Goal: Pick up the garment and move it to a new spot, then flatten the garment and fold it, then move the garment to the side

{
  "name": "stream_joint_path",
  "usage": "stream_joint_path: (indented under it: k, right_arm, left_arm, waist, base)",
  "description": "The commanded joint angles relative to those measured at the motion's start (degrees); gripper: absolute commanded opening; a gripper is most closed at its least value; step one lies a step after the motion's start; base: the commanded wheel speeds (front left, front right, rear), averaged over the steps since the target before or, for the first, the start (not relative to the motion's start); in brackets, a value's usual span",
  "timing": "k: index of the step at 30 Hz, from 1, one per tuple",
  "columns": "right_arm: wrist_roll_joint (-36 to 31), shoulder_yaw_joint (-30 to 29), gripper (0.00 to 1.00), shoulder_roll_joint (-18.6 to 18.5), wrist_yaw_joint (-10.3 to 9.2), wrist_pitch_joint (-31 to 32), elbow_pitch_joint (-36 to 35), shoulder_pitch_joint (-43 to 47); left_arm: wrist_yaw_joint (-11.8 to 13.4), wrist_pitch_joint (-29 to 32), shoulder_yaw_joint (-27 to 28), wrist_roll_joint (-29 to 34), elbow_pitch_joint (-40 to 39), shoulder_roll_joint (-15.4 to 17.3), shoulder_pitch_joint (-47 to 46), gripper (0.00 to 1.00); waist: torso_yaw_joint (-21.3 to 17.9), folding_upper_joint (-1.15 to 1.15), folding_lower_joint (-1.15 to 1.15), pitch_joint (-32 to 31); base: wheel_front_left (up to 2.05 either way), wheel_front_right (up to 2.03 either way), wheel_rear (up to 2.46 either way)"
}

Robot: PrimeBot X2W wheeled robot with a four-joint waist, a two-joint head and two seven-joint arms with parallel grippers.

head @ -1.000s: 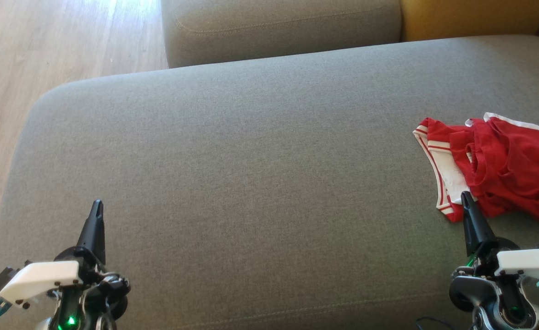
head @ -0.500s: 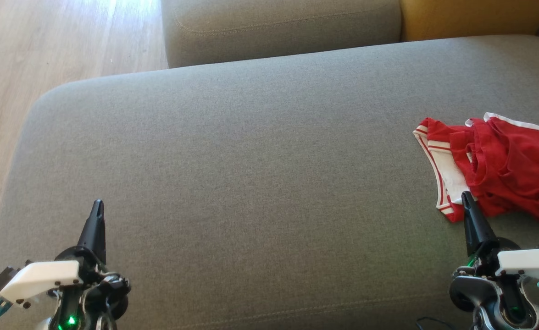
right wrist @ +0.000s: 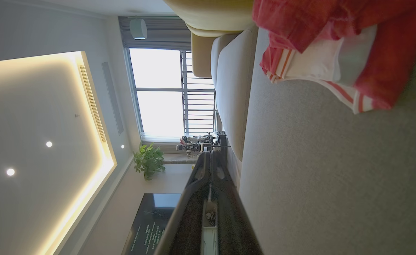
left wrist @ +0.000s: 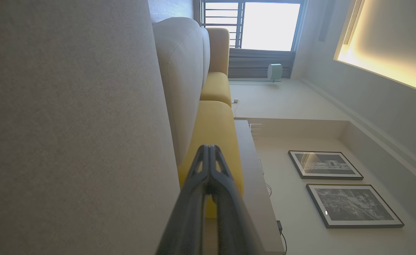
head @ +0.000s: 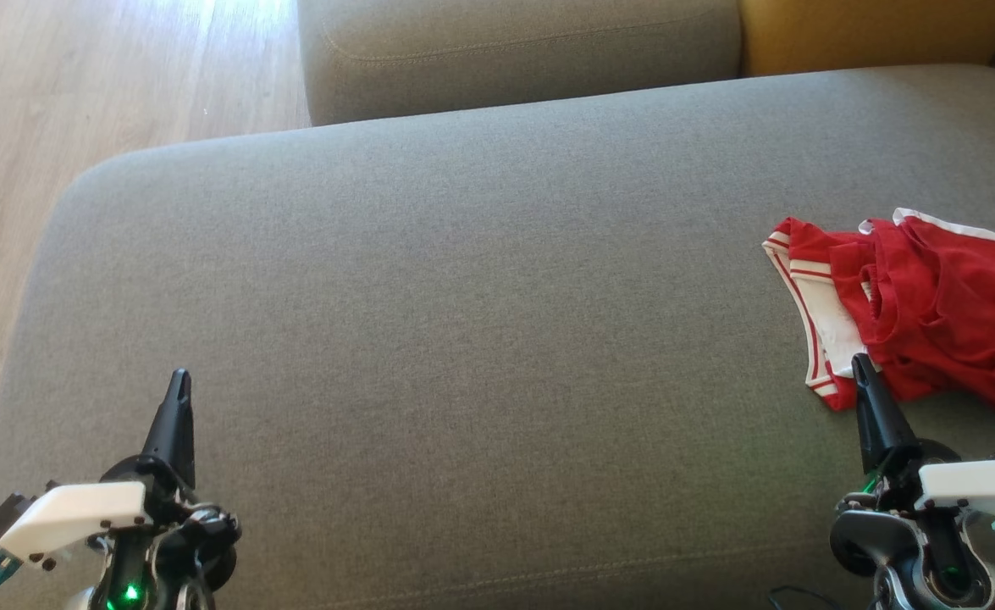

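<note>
My left claw [head: 179, 381] and right claw [head: 861, 366] pinched closed, empty, crumpled red-and-white garment [head: 937, 313] on woven grey sofa [head: 463, 296], framed pictures [left wrist: 324, 164] in left wrist view

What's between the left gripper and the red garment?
Only bare grey cushion lies between the left gripper and the garment, as the head view shows.

Red garment [head: 929, 322] crumpled on grey sofa [head: 463, 296], right claw [head: 863, 368] beside it

Nothing has visibly moved over the last second. The left tool [head: 179, 379], the right tool [head: 859, 364] and the red-and-white garment [head: 937, 313] on the grey sofa cushion [head: 463, 296] sit exactly where they were.
</note>
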Motion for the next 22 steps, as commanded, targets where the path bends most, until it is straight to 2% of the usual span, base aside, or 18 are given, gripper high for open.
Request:
stream_joint_path:
  k: [1, 22]
  right_arm:
    - [-0.1, 1.0, 0.00, -0.4, 0.00, 0.3, -1.8, -2.9]
    - [-0.3, 0.9, 0.00, -0.3, 0.00, 0.5, -1.8, -2.9]
  left_arm:
    - [-0.4, 0.5, 2.3, 0.6, -1.5, 0.5, -3.0, 0.00]
    - [-0.4, 0.7, 2.6, 0.9, -1.5, 0.3, -3.1, 0.00]
  waist:
    - [0.0, 0.00, 0.00, 0.0]
    - [0.0, 0.00, 0.00, 0.0]
  base:
    - [0.00, 0.00, 0.00]
    - [0.00, 0.00, 0.00]
